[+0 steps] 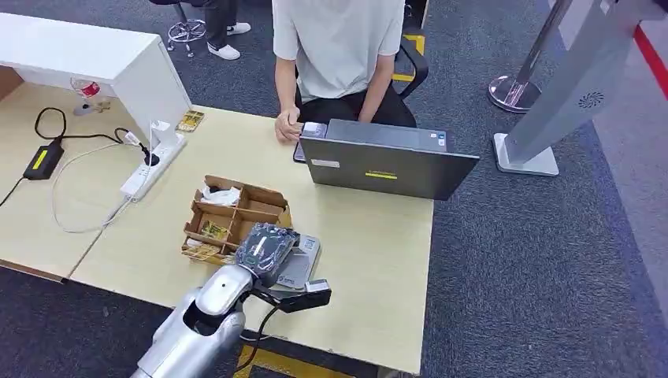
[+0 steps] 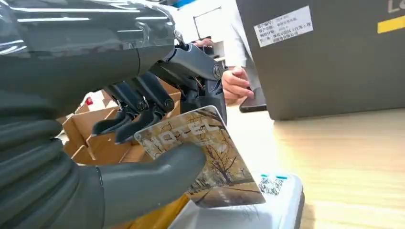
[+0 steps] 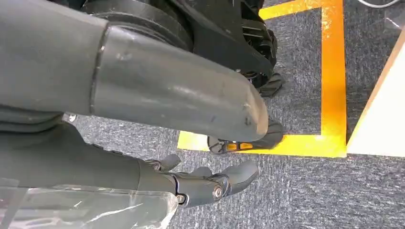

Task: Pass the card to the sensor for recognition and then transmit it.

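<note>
My left hand (image 2: 119,157): pinching the card (image 2: 205,157) between thumb and fingers, tilted, lower edge just over the white sensor (image 2: 267,205). Step, as I judge it: presenting for recognition; next calls for holding flat over the sensor, then reaching toward the person (image 1: 339,47) behind the laptop (image 1: 386,161). My right hand (image 3: 205,183): hanging over carpet, fingers loosely apart, empty.

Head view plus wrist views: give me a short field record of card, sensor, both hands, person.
card: printed hotel card with a tree picture, pinched by the left robot hand, lower edge over the sensor
sensor: flat pale-grey reader with QR sticker, on the light wooden table
right robot hand: hanging over grey carpet, fingers apart, holding nothing
person: seated behind the dark grey laptop, hand on the table
</note>
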Available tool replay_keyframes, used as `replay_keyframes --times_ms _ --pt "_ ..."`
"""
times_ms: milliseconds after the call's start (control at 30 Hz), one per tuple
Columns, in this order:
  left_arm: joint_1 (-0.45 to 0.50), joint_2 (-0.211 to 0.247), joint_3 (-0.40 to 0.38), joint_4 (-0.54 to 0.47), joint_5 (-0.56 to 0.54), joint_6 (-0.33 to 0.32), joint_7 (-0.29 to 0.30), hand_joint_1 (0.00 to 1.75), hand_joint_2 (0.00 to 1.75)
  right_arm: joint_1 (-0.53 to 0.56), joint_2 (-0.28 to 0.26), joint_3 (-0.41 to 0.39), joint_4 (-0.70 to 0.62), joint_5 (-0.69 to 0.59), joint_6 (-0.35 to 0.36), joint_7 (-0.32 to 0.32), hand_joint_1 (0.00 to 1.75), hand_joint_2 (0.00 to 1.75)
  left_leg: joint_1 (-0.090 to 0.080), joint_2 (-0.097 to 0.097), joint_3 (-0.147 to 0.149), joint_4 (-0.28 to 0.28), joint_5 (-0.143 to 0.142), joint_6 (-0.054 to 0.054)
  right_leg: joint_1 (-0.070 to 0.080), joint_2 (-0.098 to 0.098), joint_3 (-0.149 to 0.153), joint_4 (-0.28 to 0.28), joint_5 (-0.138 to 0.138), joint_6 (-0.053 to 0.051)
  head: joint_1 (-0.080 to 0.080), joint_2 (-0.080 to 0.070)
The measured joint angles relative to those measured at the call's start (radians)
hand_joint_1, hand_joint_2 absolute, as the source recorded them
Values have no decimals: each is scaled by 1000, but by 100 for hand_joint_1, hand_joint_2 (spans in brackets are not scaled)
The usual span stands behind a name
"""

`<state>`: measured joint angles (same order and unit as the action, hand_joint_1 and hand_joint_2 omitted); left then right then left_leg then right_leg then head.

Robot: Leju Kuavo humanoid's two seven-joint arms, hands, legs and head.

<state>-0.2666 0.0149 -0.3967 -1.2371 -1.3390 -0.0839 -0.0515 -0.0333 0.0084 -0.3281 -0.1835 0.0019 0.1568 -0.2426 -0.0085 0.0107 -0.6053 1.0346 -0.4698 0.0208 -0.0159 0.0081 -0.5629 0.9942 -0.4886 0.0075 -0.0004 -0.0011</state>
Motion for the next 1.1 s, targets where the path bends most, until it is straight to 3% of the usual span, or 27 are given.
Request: replay_keyframes --times_ms 67,167,233,433,633,933,967,1100 --pt "-4 2 0 1 13 3 3 175 175 0 0 0 0 0 0 0 0 0 0 0 0 0 0 0 0 0 0 0 0 0 0 0" --pt "-9 5 1 -15 19 74 37 175 175 1 0 -3 0 5 1 -10 0 0 0 0 0 0 1 0 0 0 0 0 0 0 0 0" --pt "-24 5 7 -56 9 162 47 175 175 2 0 -4 0 10 2 -19 0 0 0 -1 0 0 1 0 0 -1 0 0 0 0 0 0" --pt "-124 10 72 -228 -69 275 73 175 175 2 0 -6 0 51 8 -26 0 0 0 -2 0 0 1 0 0 -2 0 0 0 0 0 0" --pt "-287 58 168 -234 -134 276 108 175 175 -7 0 2 0 80 12 -11 0 0 1 -2 0 0 2 -1 0 -2 0 1 0 0 0 0" --pt "-430 98 232 -115 -150 273 124 175 175 -15 2 3 0 53 51 -18 0 0 1 -3 -1 0 3 -1 1 -3 0 1 1 -1 1 0" --pt "-434 98 235 -110 -147 273 124 0 175 -17 2 3 0 53 52 -18 0 0 1 -3 -1 0 3 -1 1 -2 0 1 1 -1 1 0" --pt "-441 97 235 -99 -127 246 122 0 175 -18 3 3 0 53 51 -21 0 0 0 -2 -1 0 3 -1 0 -2 0 1 1 -1 1 0"
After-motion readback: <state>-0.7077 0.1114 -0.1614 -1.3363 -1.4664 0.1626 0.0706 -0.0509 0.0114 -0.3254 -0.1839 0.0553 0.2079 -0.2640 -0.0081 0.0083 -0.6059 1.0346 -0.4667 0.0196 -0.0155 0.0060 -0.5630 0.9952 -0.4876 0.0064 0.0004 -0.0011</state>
